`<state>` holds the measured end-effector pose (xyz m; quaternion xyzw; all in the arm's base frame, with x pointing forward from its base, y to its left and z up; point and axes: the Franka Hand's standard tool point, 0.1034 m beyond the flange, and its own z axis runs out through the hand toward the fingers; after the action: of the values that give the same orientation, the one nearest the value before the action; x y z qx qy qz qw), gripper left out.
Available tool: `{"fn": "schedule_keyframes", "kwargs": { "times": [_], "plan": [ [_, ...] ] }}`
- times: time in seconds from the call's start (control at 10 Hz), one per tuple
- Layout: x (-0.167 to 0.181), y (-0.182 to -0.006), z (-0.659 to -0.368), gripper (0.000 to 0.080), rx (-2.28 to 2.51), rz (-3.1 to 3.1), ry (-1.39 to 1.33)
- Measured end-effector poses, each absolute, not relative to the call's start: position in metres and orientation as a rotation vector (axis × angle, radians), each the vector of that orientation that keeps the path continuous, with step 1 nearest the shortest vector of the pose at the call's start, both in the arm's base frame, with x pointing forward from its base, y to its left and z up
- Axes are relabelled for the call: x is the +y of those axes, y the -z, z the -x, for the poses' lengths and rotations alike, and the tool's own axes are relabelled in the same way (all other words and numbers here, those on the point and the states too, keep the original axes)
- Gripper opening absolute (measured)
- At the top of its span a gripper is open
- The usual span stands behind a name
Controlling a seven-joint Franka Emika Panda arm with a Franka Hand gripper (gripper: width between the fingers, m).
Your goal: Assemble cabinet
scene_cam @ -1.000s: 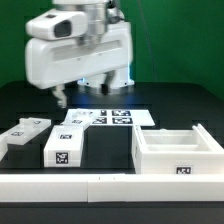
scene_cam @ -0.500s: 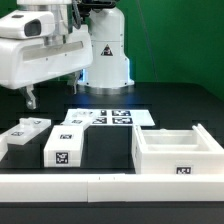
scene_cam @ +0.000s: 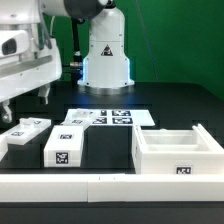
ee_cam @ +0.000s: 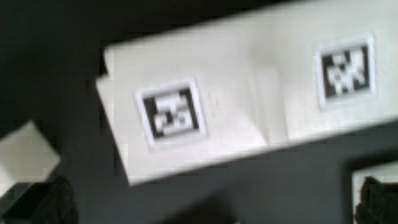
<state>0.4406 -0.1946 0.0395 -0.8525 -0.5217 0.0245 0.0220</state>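
cabinet barely begun, gripper empty above a loose panel

nearest, a rail (scene_cam: 110, 185) edges the table. behind it the box (scene_cam: 175, 152) sits at the exterior view's right, open side up, with nothing fitted to it; a block (scene_cam: 65, 147) stands to its left. further back, at the far left, a flat tagged panel (scene_cam: 25, 129) lies loose, well apart from the box, with the marker board (scene_cam: 108, 118) beside it. the gripper (scene_cam: 24, 106) hangs above that panel, fingers spread wide, holding nothing. my reading: no part is joined yet, so all the picking and fitting remains.
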Motion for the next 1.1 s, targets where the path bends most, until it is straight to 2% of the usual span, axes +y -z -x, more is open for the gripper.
{"fn": "schedule_keyframes", "kwargs": {
  "times": [0.5,0.9,1.1],
  "plan": [
    [-0.197,-0.021,-0.425,0.0795,-1.605,2.613,-0.115],
    [-0.2,-0.022,-0.424,0.0795,-1.634,2.598,-0.11],
    [-0.214,-0.027,-0.423,0.0795,-1.794,2.56,-0.054]
  ]
}}
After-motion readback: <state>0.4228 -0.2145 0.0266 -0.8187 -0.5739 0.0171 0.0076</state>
